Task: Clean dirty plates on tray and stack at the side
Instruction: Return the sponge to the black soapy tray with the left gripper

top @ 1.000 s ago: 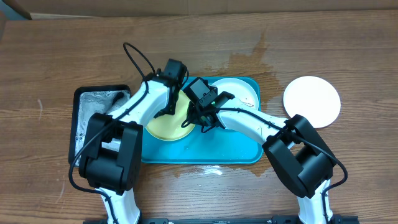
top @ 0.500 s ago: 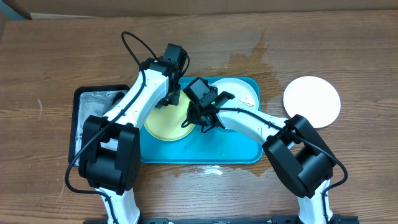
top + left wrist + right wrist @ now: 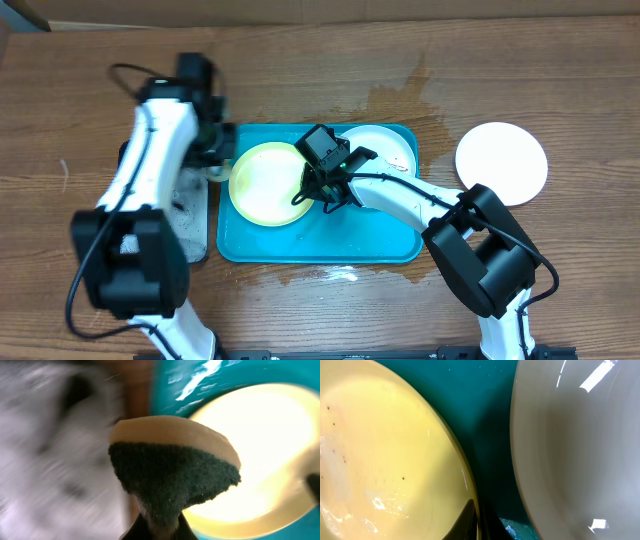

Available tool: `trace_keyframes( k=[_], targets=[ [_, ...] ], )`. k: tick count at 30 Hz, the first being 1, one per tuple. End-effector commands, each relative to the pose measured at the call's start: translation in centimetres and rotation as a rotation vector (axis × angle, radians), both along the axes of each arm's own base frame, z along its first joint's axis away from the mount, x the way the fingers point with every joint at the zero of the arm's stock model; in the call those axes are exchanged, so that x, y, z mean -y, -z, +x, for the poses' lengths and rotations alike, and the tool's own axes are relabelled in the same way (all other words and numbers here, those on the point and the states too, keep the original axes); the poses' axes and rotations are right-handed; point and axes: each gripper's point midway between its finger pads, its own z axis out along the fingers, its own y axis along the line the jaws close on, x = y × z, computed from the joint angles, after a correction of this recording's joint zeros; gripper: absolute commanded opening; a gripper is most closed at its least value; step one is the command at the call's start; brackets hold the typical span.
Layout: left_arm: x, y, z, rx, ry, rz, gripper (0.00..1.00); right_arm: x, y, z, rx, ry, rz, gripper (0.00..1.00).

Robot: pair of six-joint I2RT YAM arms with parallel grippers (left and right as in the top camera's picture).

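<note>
Pinching the sponge tight in the left tool, over the black tray, just left of the pale yellow-green plate lying in the turquoise tray. Clamping that plate's right rim with the closed right tool. Likely next: sweeping rightward to scrub.

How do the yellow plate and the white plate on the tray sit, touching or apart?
Apart. The right wrist view shows a strip of bare tray between the yellow plate and the white plate.
</note>
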Motion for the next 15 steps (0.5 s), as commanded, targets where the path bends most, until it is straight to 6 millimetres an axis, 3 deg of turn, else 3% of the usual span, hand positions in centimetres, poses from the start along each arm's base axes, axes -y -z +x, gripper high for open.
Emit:
trace_keyframes(
  k=[1,4,7,15],
  targets=[
    [-3.6,-1.6,-0.9,0.006,-0.064,0.088,0.04,2.7,3.9,-1.9,-0.082,0.013,-0.120,0.04],
    [-4.6,-0.2,-2.1,-0.033,-0.157,0.087,0.04,2.7,4.0,-2.0,-0.088,0.012,-0.120,0.04],
    [-7.0,2.4,-3.9,-0.077,-0.224,0.223,0.04,2.4,4.0,-2.6,-0.116,0.002,-0.101,0.04],
    [-9.4,6.7,-5.4,-0.062,-0.272,0.315,0.07,2.3,4.0,-2.6,-0.117,0.000,-0.093,0.05]
  ],
)
